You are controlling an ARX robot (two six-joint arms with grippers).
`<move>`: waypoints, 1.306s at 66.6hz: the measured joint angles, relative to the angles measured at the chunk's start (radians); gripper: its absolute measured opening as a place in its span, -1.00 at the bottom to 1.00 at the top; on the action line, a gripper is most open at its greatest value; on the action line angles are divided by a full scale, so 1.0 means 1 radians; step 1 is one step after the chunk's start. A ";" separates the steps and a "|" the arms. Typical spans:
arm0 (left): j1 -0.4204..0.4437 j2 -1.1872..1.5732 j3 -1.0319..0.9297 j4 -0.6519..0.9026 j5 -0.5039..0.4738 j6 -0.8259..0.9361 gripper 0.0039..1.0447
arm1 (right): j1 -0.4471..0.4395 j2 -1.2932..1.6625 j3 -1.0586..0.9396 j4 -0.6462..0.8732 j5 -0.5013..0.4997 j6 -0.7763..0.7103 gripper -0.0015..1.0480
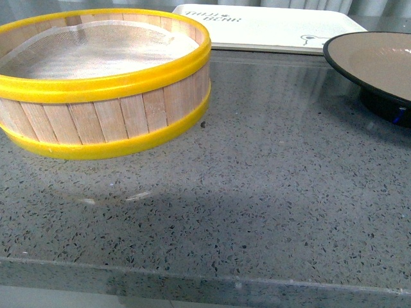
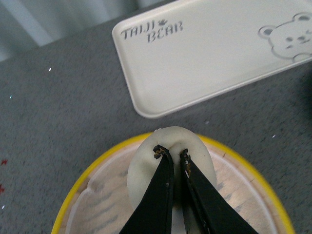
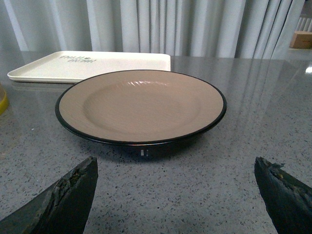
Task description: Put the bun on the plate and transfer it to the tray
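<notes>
Front view: a round wooden steamer basket (image 1: 103, 83) with yellow rims is sitting at the left of the grey speckled surface (image 1: 257, 205). The cream-white tray (image 1: 270, 29) is lying at the back, with dark lettering too small to read surely from here. The plate (image 1: 379, 61), tan inside with a black rim and foot, is standing at the right edge, just in front of the tray.

Left wrist view: the left pincer (image 2: 171, 152) is squeezing the bun (image 2: 170, 136), its black fingers (image 2: 158, 190) pressing close together into the soft top. The bun is showing smooth and cream-white, bulging round on both sides of the fingers. It is hanging over the basket (image 2: 97, 170), above the cloth-lined inside and near the rim on the tray side. Beyond it the tray (image 2: 219, 53) is lying bare, its print reading "TAIJI BEAR" with a small paw mark, and a bear's head (image 2: 290, 39) is showing at one corner.

Right wrist view: the right pincer (image 3: 175, 195) is hanging wide apart with nothing between its dark, worn fingers (image 3: 63, 195), low over the surface and facing the plate (image 3: 141, 105). The plate is standing bare. The tray (image 3: 92, 66) is lying just behind it, before pale curtains (image 3: 195, 27).
</notes>
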 joint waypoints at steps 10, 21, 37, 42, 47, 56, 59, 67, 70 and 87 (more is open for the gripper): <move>-0.108 0.117 0.174 -0.014 0.000 0.005 -0.93 | 0.000 0.000 0.000 0.000 0.000 0.000 0.83; -0.222 0.239 0.329 -0.031 0.014 0.013 -0.93 | 0.000 0.000 0.000 0.000 0.000 0.000 0.83; -0.354 0.389 0.462 -0.034 0.036 0.029 -0.93 | 0.000 0.000 0.000 0.000 0.000 0.000 0.83; -0.383 0.418 0.472 -0.039 0.046 0.036 -0.93 | 0.000 0.000 0.000 0.000 0.000 0.000 0.83; -0.407 0.441 0.474 -0.039 0.048 0.049 -0.93 | 0.000 0.000 0.000 0.000 0.000 0.000 0.83; -0.439 0.479 0.481 -0.035 0.038 0.075 -0.93 | 0.000 0.000 0.000 0.000 0.000 0.000 0.83; -0.447 0.495 0.488 -0.035 0.031 0.082 -0.93 | 0.000 0.000 0.000 0.000 0.000 0.000 0.83; -0.461 0.533 0.501 -0.035 0.022 0.098 -0.93 | 0.000 0.000 0.000 0.000 0.000 0.000 0.83; -0.465 0.545 0.510 -0.035 0.013 0.108 -0.93 | 0.000 0.000 0.000 0.000 0.000 0.000 0.83; -0.451 0.592 0.597 -0.043 -0.017 0.133 -0.93 | 0.000 0.000 0.000 0.000 0.000 0.000 0.83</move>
